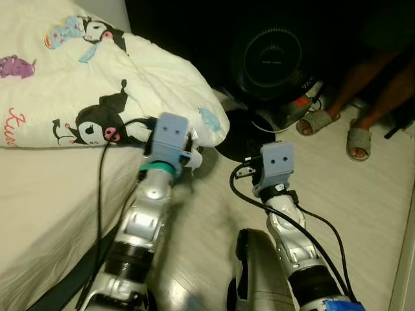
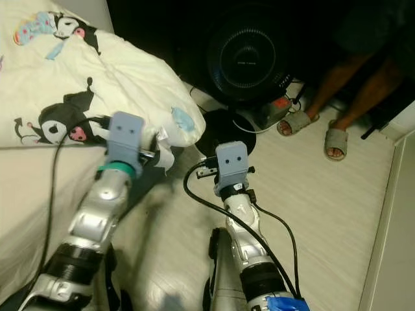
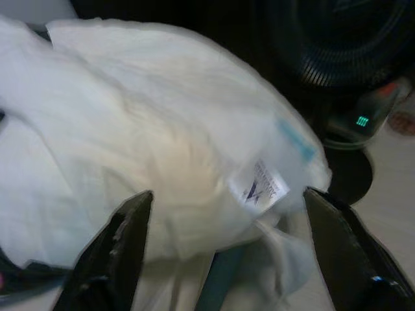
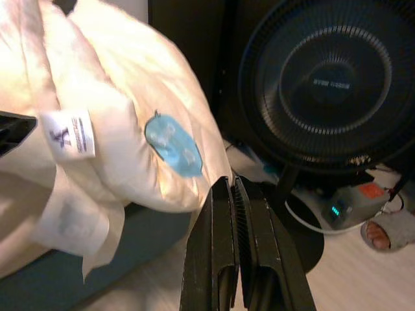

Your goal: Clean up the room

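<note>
Two spread fingers, left gripper point(image 3: 224, 253), duvet corner point(image 3: 194, 175) between.

- A white quilt point(image 2: 97, 84) printed with cartoon figures lies bunched on the bed point(image 2: 32, 214), its corner hanging over the edge.
- The left arm point(image 2: 107, 194) reaches up to that corner; its claw is hidden behind the grey wrist housing.
- The right arm point(image 2: 237, 214) rises over the pale floor point(image 2: 324, 214).
- A black fan point(image 2: 249, 58) stands behind.
- A person's slippered feet point(image 2: 314, 133) rest near it.
</note>
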`<state>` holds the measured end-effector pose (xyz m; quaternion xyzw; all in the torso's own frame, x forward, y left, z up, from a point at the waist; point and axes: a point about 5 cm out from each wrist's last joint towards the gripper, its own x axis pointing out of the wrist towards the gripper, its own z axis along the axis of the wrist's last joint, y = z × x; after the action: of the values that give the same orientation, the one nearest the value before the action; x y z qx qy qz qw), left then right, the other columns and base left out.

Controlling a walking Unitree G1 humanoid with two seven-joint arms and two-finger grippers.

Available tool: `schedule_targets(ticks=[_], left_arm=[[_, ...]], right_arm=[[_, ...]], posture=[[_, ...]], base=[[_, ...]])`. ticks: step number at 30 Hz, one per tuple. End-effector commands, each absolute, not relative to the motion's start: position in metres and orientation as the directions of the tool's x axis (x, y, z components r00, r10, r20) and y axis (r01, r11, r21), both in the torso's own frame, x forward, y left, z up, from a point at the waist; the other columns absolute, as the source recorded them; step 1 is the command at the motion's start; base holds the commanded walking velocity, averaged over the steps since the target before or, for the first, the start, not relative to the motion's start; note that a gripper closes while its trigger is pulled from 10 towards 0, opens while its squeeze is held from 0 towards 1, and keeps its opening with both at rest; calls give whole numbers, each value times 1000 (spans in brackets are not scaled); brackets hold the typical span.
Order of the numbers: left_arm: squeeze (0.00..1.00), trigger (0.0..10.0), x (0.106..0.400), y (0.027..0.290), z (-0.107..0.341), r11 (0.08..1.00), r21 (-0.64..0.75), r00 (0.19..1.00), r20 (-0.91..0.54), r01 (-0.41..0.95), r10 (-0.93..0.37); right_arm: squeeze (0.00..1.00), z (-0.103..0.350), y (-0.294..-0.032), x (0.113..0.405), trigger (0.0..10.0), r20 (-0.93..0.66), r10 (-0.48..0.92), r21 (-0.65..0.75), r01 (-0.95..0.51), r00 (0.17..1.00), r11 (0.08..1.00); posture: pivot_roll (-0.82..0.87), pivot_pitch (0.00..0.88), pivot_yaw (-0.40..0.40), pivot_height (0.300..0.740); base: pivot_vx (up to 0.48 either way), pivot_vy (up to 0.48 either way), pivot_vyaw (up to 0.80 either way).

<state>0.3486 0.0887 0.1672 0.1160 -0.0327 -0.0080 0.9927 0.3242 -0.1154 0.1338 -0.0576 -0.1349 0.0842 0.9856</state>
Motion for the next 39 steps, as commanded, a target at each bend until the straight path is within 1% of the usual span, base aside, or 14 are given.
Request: schedule_targets(ticks=[1,4,5,7,8,12,20,23,24,25,27,28,36,39], left_arm=[[1000,10000,351,91,159,969,247,999,32,-15,7],[1000,10000,358,90,158,966,254,999,12,-53,52],[702,10000,362,90,158,961,265,997,7,-78,79],[702,10000,362,90,158,961,265,997,7,-78,79],[0,10000,367,92,159,957,266,993,3,-112,115],[0,10000,380,108,167,950,231,976,-1,-212,218],[0,10000,383,115,170,944,210,965,-4,-254,260],[0,10000,383,126,173,917,193,936,16,-348,352],[0,7373,382,132,175,903,182,920,35,-389,389],[0,3020,380,138,177,894,176,911,48,-411,410],[0,3020,380,138,177,894,176,911,48,-411,410],[0,0,378,143,178,890,180,908,61,-419,415],[0,0,349,165,166,899,256,935,96,-355,342],[0,0,325,171,156,918,291,963,76,-270,259]], right_arm=[[0,124,-118,322,10000,211,174,-137,-147,962,980],[0,121,-118,320,10000,201,179,-140,-153,963,978],[0,120,-117,319,10000,195,184,-143,-157,963,977],[0,120,-117,319,10000,195,184,-143,-157,963,977],[0,119,-117,318,10000,192,186,-144,-160,964,977],[0,118,-117,315,10000,190,183,-144,-157,965,977],[0,116,-118,314,10000,186,179,-145,-153,966,977],[0,115,-118,314,10000,182,182,-147,-156,966,977],[0,116,-117,314,10000,182,183,-147,-158,966,976],[0,117,-117,315,10000,182,184,-148,-158,966,976],[0,117,-117,315,10000,182,184,-148,-158,966,976],[0,117,-117,315,10000,182,184,-148,-158,966,976],[0,117,-119,315,10000,183,180,-148,-154,967,977],[0,117,-121,315,10000,183,177,-148,-151,967,977]], posture=[[-32,256,-17,527],[-35,277,-16,527],[-40,285,-15,527],[-40,285,-15,527],[-50,295,-14,527],[-59,302,-7,527],[-58,300,-8,527],[-59,296,-12,527],[-58,294,-13,527],[-58,294,-13,527],[-58,294,-13,527],[-54,291,-14,527],[-39,284,-10,527],[-27,284,-11,527]], base=[[0,0,0],[0,0,0],[0,0,0],[0,0,0],[0,0,0],[0,0,0],[0,0,0],[0,0,0],[0,0,0],[0,0,0],[0,0,0],[0,0,0],[0,0,0],[0,0,0]])
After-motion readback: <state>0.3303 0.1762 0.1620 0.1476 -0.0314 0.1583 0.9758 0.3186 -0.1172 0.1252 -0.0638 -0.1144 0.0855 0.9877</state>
